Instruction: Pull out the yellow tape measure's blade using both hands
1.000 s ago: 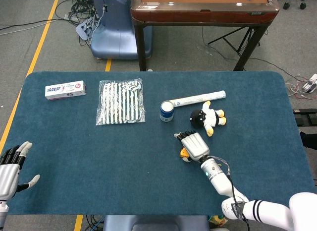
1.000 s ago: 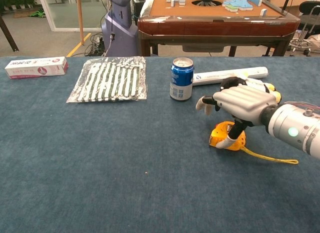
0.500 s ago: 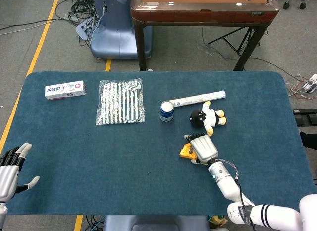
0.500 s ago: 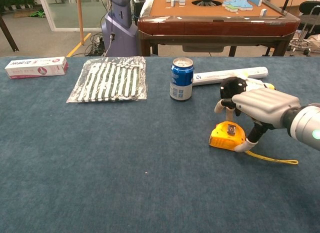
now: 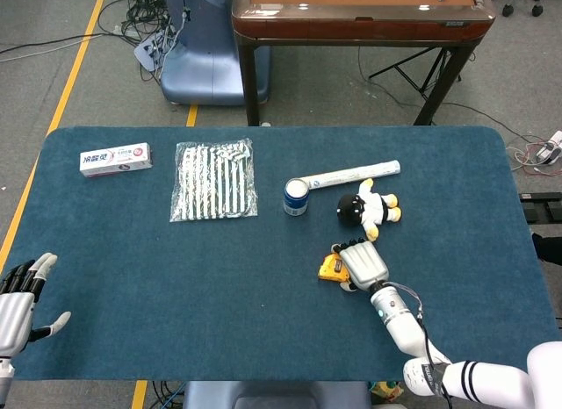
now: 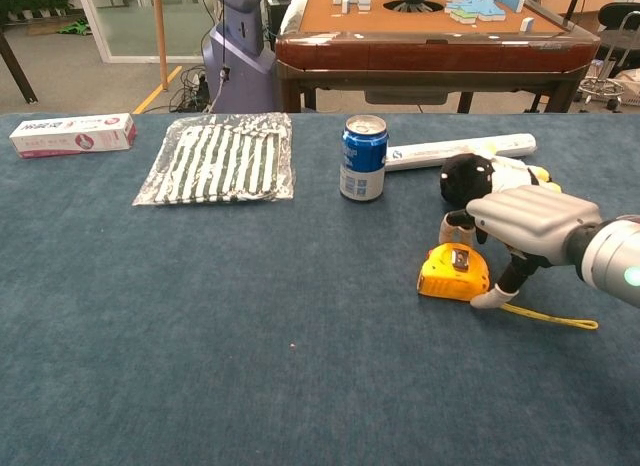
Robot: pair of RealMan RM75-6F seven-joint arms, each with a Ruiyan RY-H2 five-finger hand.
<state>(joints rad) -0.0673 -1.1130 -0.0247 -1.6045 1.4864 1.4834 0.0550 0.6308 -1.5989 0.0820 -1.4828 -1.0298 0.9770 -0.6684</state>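
Note:
The yellow tape measure (image 5: 330,268) (image 6: 453,273) lies flat on the blue table, right of centre. A thin yellow strip (image 6: 552,317) trails from it to the right along the cloth. My right hand (image 5: 363,263) (image 6: 525,224) hangs over the tape's right end. Its fingers (image 6: 457,226) curl down behind the case and its thumb (image 6: 495,298) touches the table by the case's right corner. The case is not lifted and I see no grip on it. My left hand (image 5: 19,295) is at the table's near left corner, fingers spread, holding nothing.
A black and white plush toy (image 5: 369,207) (image 6: 480,174) lies just behind the right hand. A blue can (image 5: 296,197) (image 6: 363,157) stands to the left of that, and a white tube (image 5: 351,174) (image 6: 460,151) lies behind it. A striped packet (image 5: 213,179) and a toothpaste box (image 5: 115,159) lie far left.
My right hand has slid to the right off the tape measure, uncovering most of the case. The case has stayed on the table. The left hand has not moved.

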